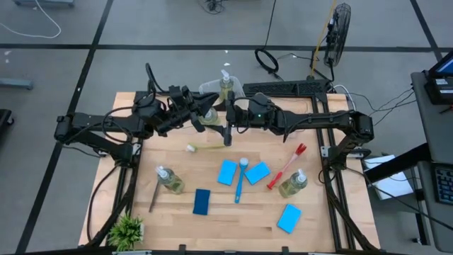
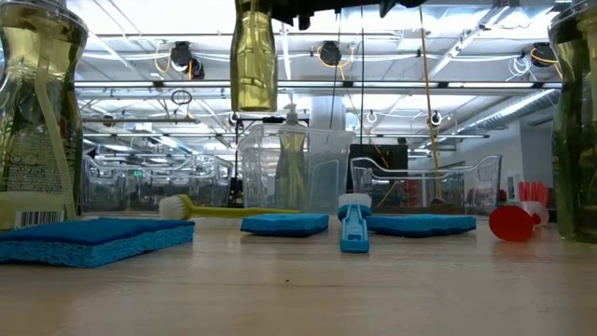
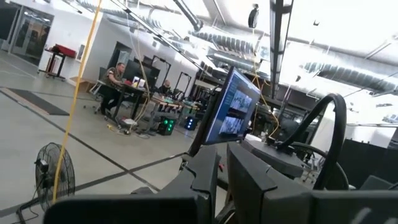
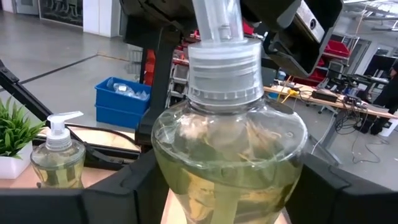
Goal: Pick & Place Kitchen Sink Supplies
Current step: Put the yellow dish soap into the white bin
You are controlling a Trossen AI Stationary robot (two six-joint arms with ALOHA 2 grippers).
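Note:
A clear bottle (image 4: 230,149) of yellow-green liquid hangs high above the table (image 2: 254,65), between my two grippers over the table's far middle. My left gripper (image 1: 207,113) is shut at the bottle's white pump top. My right gripper (image 1: 225,119) points level at the bottle, and its open fingers stand close on either side of the body. Another bottle (image 1: 225,83) stands in a clear bin (image 1: 212,88) at the far edge. Two more bottles (image 1: 168,179) (image 1: 294,183) stand on the table. My left gripper holds the bottle by its pump top, above the white collar (image 4: 224,68). The place of contact lies mostly beyond the right wrist view's edge, so the kind of hold cannot be told. The bottle hangs upright below it, lifted clear of the table. My right gripper's fingers (image 4: 134,186) flank the bottle's body (image 4: 161,155) level from the table's right side. I cannot tell whether they touch it.
Blue sponges (image 1: 226,172) (image 1: 257,172) (image 1: 202,201) (image 1: 289,218) lie on the table with a blue brush (image 1: 241,180), a red brush (image 1: 287,166), a green brush (image 1: 205,147) and a dark brush (image 1: 154,195). A potted plant (image 1: 127,230) stands at the near left corner.

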